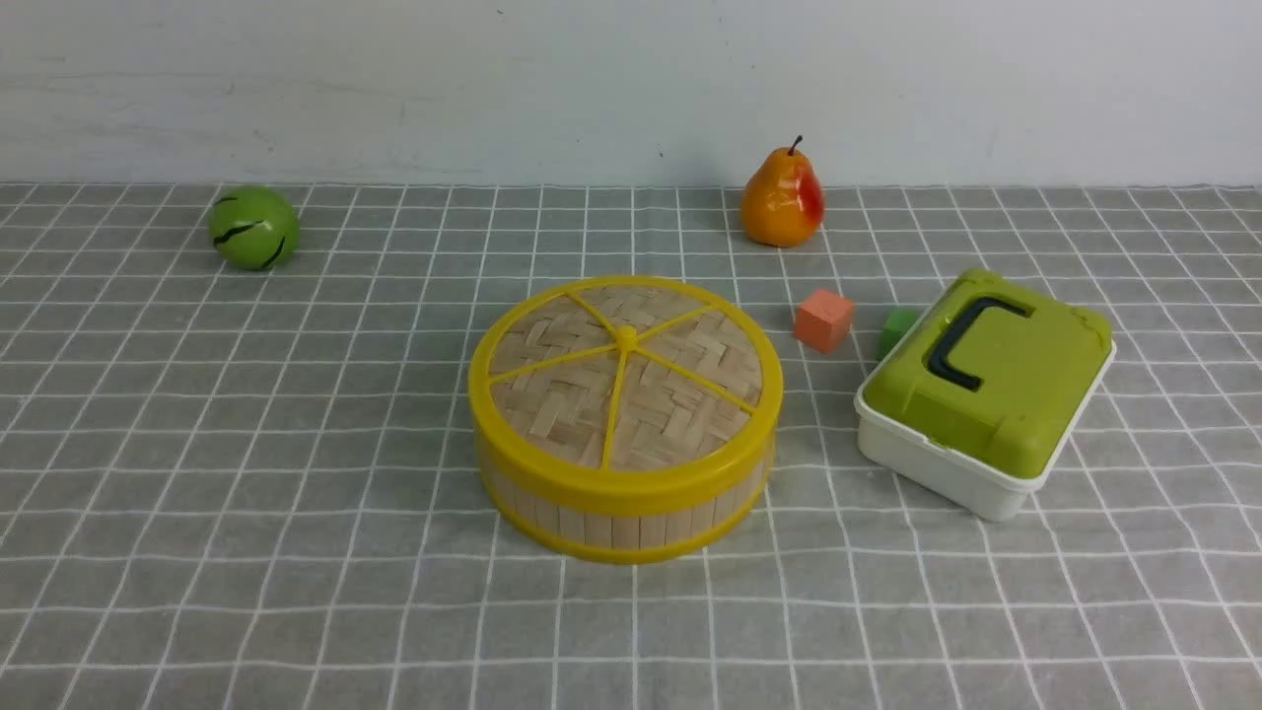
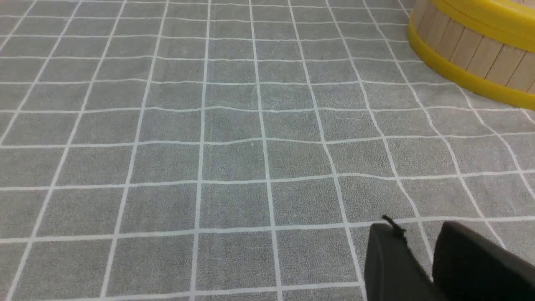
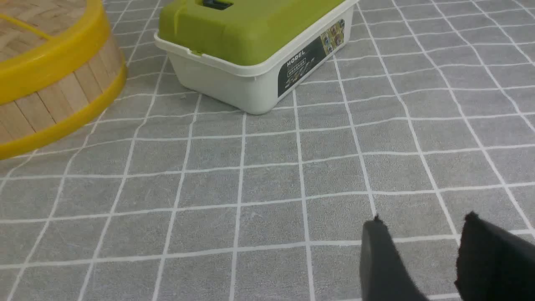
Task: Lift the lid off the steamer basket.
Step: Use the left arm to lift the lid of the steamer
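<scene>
Grey checked table (image 1: pixel 246 513) carries the lid (image 1: pixel 631 394) seated on the steamer basket (image 1: pixel 621 518) at its centre, so the left pincer (image 2: pixel 418 226), narrowly parted, or the right pincer (image 3: pixel 424 217), wider, both empty, should pinch the centre knob (image 1: pixel 625 338) and lift straight.

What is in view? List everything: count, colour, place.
steamer basket: 1, pale wood, yellow bands, centre
lid: 1, yellow and bamboo, on the steamer basket
ball: 1, green, far left
pear: 1, orange-red, far, right of centre
orange cube: 1, orange, right of the lid
box: 1, white, green top, right
green cube: 1, green, beside the box
tablecloth: 1, grey checked, under all
left gripper: 1, black, open, empty
right gripper: 1, black, open, empty
</scene>
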